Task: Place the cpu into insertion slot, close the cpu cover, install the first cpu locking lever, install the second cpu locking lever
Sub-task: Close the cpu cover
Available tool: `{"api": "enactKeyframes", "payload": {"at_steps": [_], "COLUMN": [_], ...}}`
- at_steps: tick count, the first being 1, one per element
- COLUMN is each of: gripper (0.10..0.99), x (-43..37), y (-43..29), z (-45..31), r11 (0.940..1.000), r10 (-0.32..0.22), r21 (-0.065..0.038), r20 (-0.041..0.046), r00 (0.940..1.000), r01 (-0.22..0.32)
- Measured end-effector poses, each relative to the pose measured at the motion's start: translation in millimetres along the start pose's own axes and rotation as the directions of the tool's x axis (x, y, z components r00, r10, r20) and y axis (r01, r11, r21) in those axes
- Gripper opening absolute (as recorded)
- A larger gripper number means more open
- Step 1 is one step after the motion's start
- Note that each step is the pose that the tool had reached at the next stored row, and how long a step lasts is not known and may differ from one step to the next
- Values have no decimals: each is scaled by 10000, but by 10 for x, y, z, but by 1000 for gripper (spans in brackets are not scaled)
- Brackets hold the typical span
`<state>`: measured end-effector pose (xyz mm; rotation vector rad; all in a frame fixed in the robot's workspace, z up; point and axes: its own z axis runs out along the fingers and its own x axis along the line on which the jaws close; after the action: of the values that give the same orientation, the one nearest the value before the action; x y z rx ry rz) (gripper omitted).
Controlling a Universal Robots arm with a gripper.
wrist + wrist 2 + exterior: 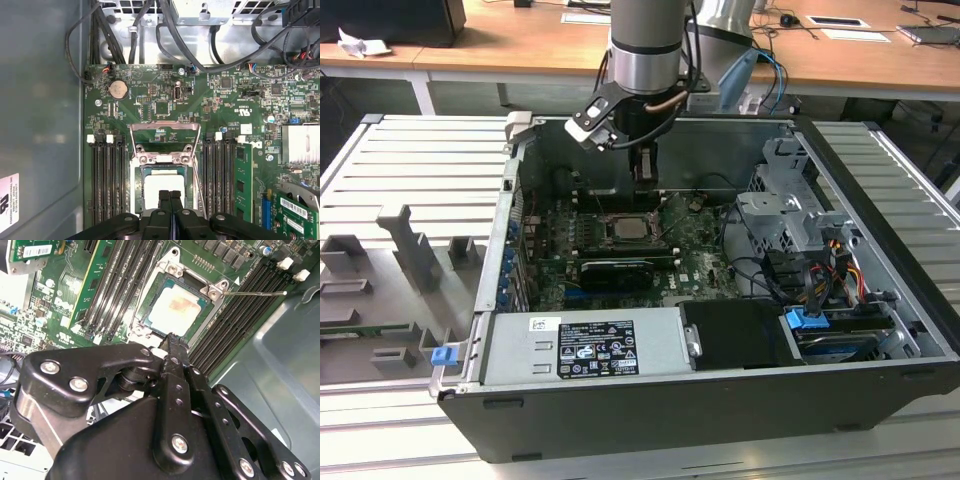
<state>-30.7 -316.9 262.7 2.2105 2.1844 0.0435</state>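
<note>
Slatted metal table is carrying everything. 1 open computer case is lying on it, inside facing up.

1 arm is reaching down into the case from the far side of the exterior view.

Green motherboard is lining the case floor. A grey box with a label is sitting along the near wall. Black cables are trailing over the board's edge in the first wrist view.

Gripper is hanging over the socket and, in the exterior view, standing clear above the board. Fingers are pressing flat against each other in both wrist views, gripping nothing.

Black memory slots are running in rows on both sides of the socket.

The cpu cover is standing swung open, off the chip. Its frame is showing board through the square opening in the first wrist view.

The cpu is lying flat in the insertion slot, silvery top up, with a brownish smear on it. It is sitting just beyond the fingertips in the second wrist view.

1 coin battery is sitting on the board, well apart from the socket.

1 thin wire lever is sticking out sideways from the socket corner, across the memory slots.
</note>
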Motion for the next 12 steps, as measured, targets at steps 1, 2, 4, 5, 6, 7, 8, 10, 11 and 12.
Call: {"api": "enactKeyframes", "payload": {"at_steps": [1, 2, 4, 5, 6, 7, 8, 10, 11, 12], "gripper": [106, 106, 106, 106, 106, 106, 106, 106, 106, 106], "x": [0, 0, 0, 0, 0, 0, 0, 0, 0, 0], "y": [1, 3, 8, 8, 9, 10, 10, 16, 18, 21], "z": [-3, -4, -5, -5, -6, -6, -7, -7, -8, -9], "r11": [10000, 10000, 10000, 10000, 10000, 10000, 10000, 10000, 10000, 10000], "r10": [2, 1, 2, 2, 1, 0, 0, -1, 0, 0], "r21": [1, 1, 0, 1, 1, 0, 1, 1, 1, 1], "r20": [4, 5, 6, 7, 9, 10, 11, 12, 14, 16], "r00": [10000, 10000, 10000, 10000, 10000, 10000, 10000, 10000, 10000, 10000], "r01": [-2, -1, -2, -2, -1, 0, 0, 1, 0, 0]}}
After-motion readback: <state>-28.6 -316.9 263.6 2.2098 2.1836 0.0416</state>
